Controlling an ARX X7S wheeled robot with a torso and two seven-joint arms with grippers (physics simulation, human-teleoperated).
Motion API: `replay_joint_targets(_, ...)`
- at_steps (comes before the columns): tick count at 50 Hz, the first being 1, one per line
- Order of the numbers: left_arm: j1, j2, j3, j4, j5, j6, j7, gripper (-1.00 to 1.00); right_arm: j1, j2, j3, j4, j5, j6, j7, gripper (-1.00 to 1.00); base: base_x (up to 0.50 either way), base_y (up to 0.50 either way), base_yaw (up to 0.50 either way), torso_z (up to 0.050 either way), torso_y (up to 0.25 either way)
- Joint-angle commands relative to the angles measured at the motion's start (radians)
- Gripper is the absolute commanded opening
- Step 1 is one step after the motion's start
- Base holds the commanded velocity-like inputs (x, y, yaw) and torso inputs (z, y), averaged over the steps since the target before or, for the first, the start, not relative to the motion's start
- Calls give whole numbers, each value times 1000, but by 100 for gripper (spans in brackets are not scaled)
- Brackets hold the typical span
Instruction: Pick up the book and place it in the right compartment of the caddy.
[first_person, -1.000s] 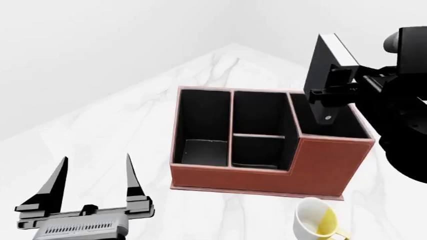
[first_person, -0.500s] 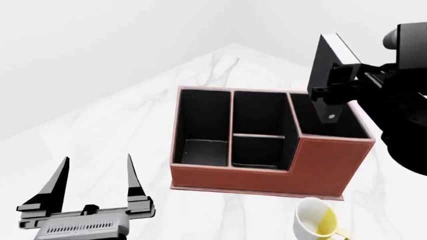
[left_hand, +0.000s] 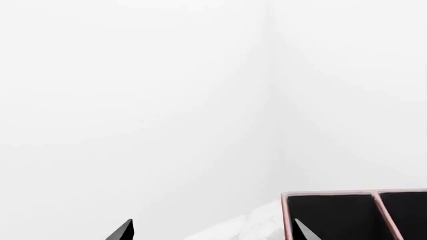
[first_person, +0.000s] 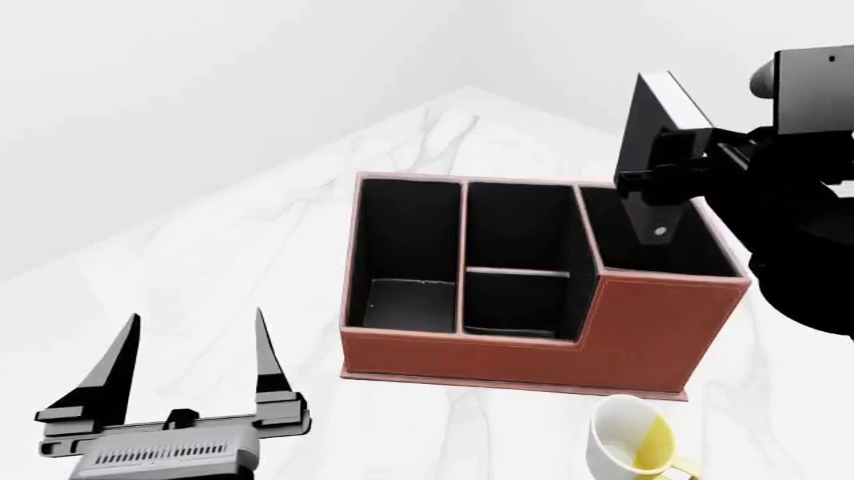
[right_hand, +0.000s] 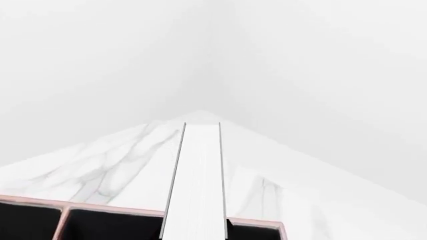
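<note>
Book (first_person: 650, 125): upright, clamped in right gripper (first_person: 663, 185), over right compartment (first_person: 654, 250) of caddy (first_person: 534, 350).
Left gripper (first_person: 194, 350): spread wide, holding nothing.

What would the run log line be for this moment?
stage: place | right end effector: holds book above right compartment of caddy | left end effector: open, idle
</note>
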Motion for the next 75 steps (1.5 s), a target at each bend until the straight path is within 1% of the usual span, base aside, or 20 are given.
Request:
replay_joint_targets(1, -2, -2, 3, -3, -2, 1, -2, 100, 24, -8, 5, 24, -71, -4, -21, -100, 0, 0, 0, 0, 0)
replay_joint_targets(13, -3, -4, 6, -1, 0, -1, -4, 100, 3, -17, -14, 65, -119, -42, -46, -100, 0, 0, 0, 0, 2)
replay_joint_targets(24, -3, -6, 9, -1, 0, -2, -7, 100, 10, -17, -15, 76, -116, -36, -48, -100, 0, 0, 0, 0, 2)
replay_joint_targets(75, -8, -14, 19, -7, -2, 0, -18, 100, -77, -34, -38, 113, -155, -109, -89, -100, 0, 0, 0, 0, 2)
